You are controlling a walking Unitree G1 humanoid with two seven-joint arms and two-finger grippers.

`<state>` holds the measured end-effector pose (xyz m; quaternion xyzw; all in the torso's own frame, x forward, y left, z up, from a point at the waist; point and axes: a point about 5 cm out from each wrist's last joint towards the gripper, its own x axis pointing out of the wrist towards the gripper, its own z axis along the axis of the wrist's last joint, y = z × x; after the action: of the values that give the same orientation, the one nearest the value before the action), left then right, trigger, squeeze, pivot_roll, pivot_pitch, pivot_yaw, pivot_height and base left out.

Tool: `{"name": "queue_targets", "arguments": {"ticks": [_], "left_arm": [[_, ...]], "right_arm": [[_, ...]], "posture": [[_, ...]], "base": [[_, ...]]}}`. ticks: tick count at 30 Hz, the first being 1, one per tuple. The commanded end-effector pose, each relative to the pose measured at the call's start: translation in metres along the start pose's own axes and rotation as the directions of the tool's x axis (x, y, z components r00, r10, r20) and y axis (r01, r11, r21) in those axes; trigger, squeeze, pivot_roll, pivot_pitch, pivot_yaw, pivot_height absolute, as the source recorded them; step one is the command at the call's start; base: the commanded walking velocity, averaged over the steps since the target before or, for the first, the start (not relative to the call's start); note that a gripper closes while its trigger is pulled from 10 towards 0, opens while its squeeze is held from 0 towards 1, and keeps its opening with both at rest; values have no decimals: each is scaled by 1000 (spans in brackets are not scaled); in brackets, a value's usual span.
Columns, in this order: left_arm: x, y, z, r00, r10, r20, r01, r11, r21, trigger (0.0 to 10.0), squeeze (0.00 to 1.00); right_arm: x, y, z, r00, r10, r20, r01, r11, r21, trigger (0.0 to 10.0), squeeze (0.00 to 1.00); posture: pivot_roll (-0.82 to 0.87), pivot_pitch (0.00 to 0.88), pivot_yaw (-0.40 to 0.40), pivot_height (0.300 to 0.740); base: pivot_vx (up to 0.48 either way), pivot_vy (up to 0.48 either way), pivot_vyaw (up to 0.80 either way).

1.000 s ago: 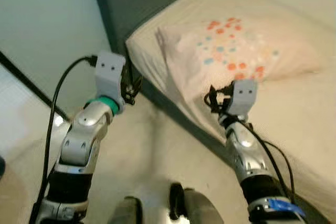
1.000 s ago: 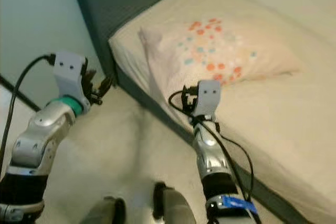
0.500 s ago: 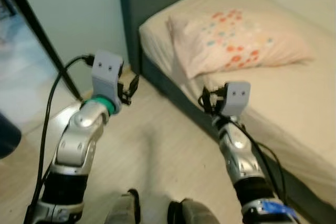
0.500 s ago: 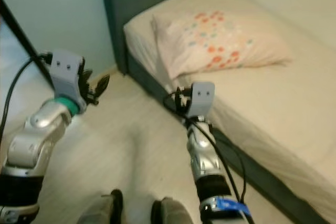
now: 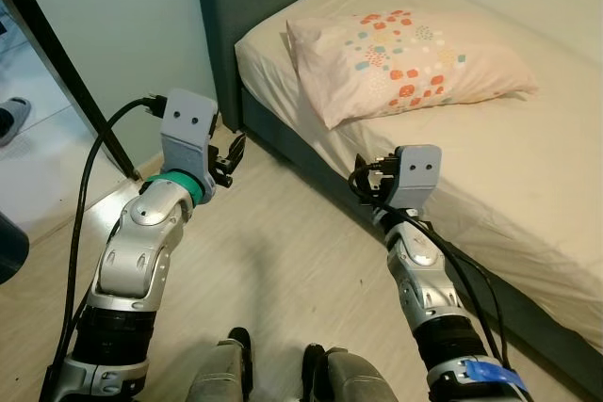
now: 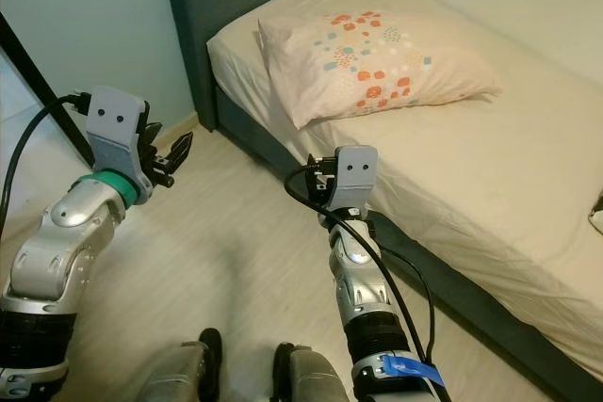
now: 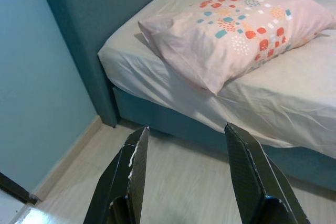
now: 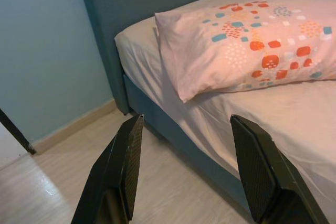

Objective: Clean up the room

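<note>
My head cameras look down and forward from standing height over both arms, with the bed point(image 5: 528, 195) on the right. Each wrist camera looks low along its own fingers towards the headboard corner. All four views share the spotted pillow point(image 5: 405, 54) and the pale wood floor point(image 6: 236, 233).

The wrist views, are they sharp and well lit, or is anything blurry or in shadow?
Left wrist view: the pillow and bed are sharp and evenly lit, with the near black fingers slightly soft. Right wrist view: equally clear, a soft shadow under the pillow's edge, a faint sheen on the floor. Left eye view: crisp, no motion blur.
</note>
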<state>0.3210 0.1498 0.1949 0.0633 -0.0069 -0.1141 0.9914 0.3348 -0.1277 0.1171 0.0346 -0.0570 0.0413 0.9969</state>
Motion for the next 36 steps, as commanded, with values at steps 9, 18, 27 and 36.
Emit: {"name": "queue_targets", "arguments": {"ticks": [9, 18, 27, 36], "left_arm": [[1, -1, -4, 1000, 4, -7, -4, 1000, -26, 10000, 0], [0, 2, -6, 999, 41, -6, -41, 999, 2, 10000, 0], [1, 2, -8, 998, 57, -5, -57, 998, 10, 10000, 0], [1, 2, -8, 998, 59, -5, -59, 998, 10, 10000, 0]], "right_arm": [[-3, 0, -1, 1000, 9, -1, -9, 1000, 0, 10000, 0], [-4, 4, -1, 999, 45, 5, -45, 999, -16, 10000, 0], [-5, 7, -3, 997, 80, 4, -80, 996, -29, 10000, 0], [-6, 9, -3, 996, 88, 2, -88, 995, -37, 10000, 0]], "posture": [[10, 156, -1, 740], [8, 153, -2, 740], [8, 151, -3, 740], [8, 151, -3, 740]], "base": [[0, 0, 0], [38, 0, 0], [450, 0, 0], [480, 0, 0]]}}
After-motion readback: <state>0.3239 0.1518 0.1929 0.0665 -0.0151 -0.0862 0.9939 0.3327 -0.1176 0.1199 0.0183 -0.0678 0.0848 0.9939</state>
